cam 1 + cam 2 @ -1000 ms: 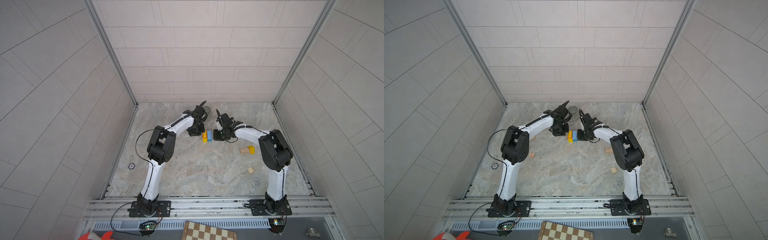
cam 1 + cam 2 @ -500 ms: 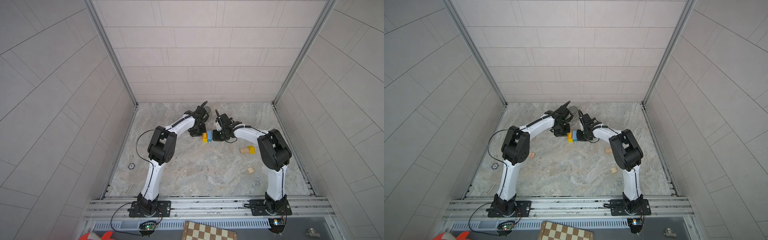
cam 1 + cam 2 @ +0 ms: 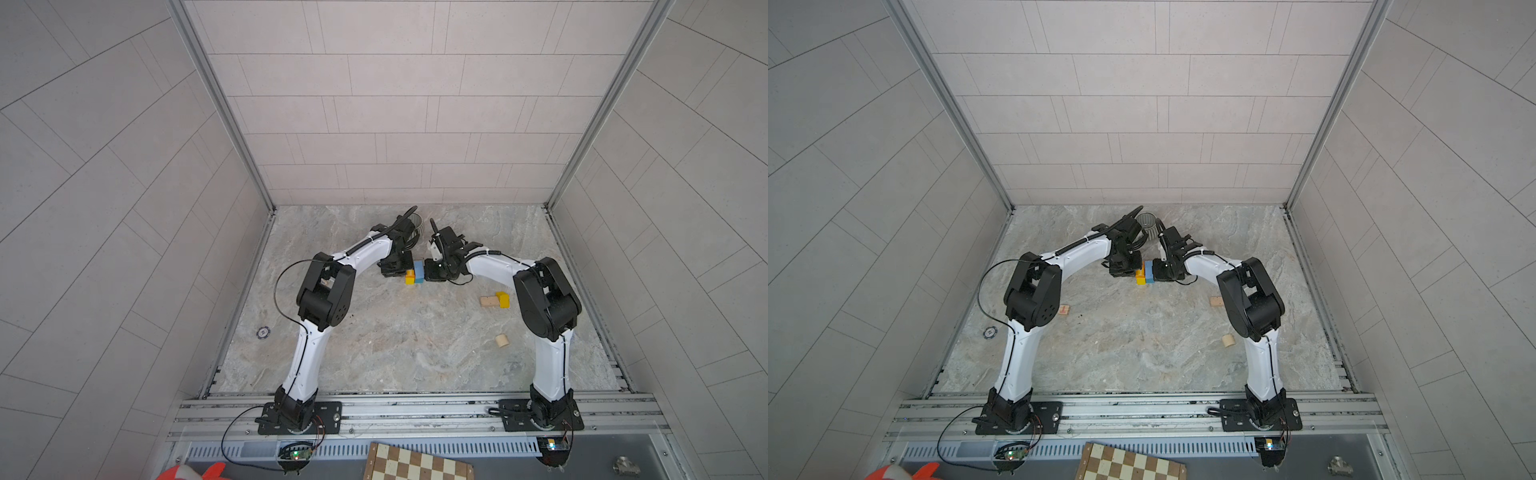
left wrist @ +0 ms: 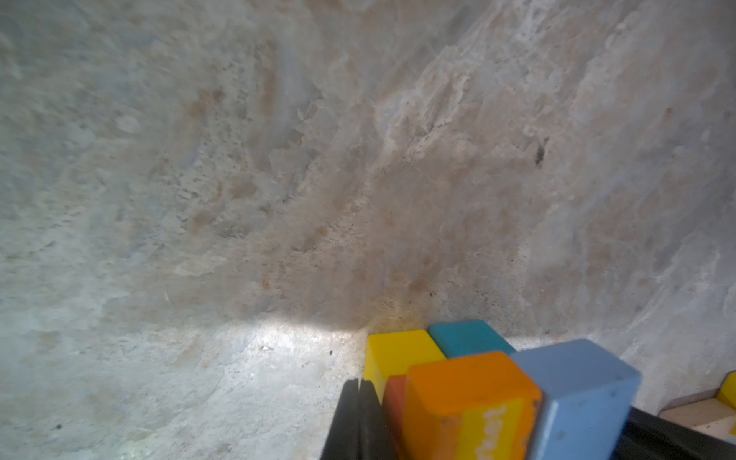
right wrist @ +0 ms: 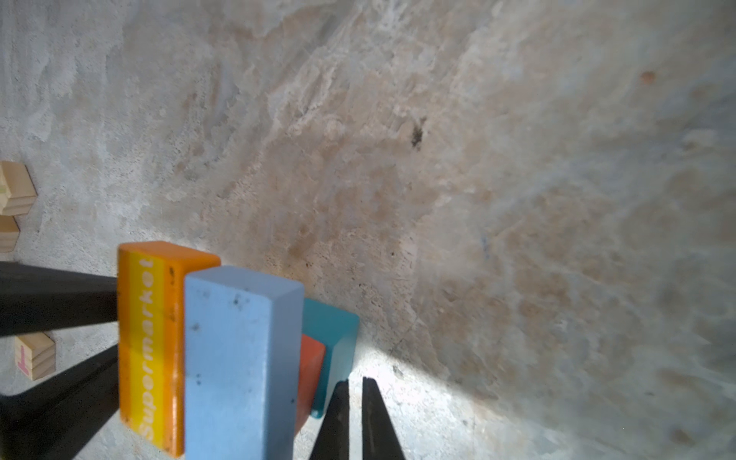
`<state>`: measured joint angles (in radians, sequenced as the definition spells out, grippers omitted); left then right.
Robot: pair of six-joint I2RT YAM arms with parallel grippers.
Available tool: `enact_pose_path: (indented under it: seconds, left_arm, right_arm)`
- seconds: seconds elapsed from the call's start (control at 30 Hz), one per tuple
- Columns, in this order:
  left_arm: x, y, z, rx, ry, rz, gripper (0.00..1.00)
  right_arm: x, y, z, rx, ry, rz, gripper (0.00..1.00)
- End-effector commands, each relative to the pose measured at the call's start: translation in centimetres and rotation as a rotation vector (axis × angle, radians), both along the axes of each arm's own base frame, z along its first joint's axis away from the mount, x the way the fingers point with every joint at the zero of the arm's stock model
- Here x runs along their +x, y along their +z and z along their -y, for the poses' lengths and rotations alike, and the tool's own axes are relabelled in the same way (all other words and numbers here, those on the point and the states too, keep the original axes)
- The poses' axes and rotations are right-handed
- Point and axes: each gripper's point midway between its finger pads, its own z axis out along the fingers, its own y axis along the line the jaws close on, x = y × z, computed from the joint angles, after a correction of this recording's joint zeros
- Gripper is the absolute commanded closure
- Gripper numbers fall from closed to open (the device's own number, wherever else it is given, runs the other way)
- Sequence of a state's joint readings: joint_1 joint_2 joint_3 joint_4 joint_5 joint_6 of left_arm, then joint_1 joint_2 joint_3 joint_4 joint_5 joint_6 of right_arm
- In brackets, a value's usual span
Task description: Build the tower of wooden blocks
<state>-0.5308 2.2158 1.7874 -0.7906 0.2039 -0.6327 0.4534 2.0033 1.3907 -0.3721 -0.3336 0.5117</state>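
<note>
Item: block tower (image 3: 415,272), standing on the marbled table (image 3: 395,353) toward the far middle, between the two grippers and near a grey ribbed mug (image 3: 1147,220). Composition, from the wrist views: orange brick (image 5: 149,338) with a yellow band lettered "Supermarket", touching side by side with a light blue brick (image 5: 239,366); packed against these, a yellow block (image 4: 398,350), a teal block (image 4: 470,338) and an orange-red block (image 5: 310,366). Left gripper (image 4: 357,398): fingers pressed together, holding nothing, set against the orange-red side of the stack. Right gripper (image 5: 355,388): fingers drawn nearly together with only a thin slit between, pinching nothing, just beside the teal block's base; whether it touches cannot be told. Loose stock on the right of the table: plain wood brick (image 3: 489,301) touching a small yellow piece (image 3: 503,299), and a wood cylinder (image 3: 502,340) nearer the rail. On the left: a lettered wood cube (image 3: 1064,309) and a small dark disc (image 3: 263,332). Off the table at the near edge: a chessboard (image 3: 415,463).
</note>
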Motion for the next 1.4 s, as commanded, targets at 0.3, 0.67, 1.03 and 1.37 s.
enact_pose_path:
  seconds: [0.3,0.67,1.03,1.37]
  left_arm:
    - [-0.8,-0.8,0.6,-0.006,-0.001,-0.018,1.00]
    - [-0.8,-0.7,0.6,-0.009,-0.001,-0.013,1.00]
    - [-0.6,-0.8,0.7,-0.011,0.002,-0.012,1.00]
    - [-0.4,-0.3,0.3,-0.022,0.011,-0.005,1.00]
  right_arm:
    - [-0.1,-0.2,-0.3,-0.010,0.013,-0.009,0.90]
    - [-0.4,0.0,-0.4,-0.037,0.029,-0.007,0.90]
    - [-0.8,-0.1,-0.2,-0.079,0.038,-0.010,0.90]
    - [-1.1,0.2,-0.5,-0.093,0.054,-0.001,0.90]
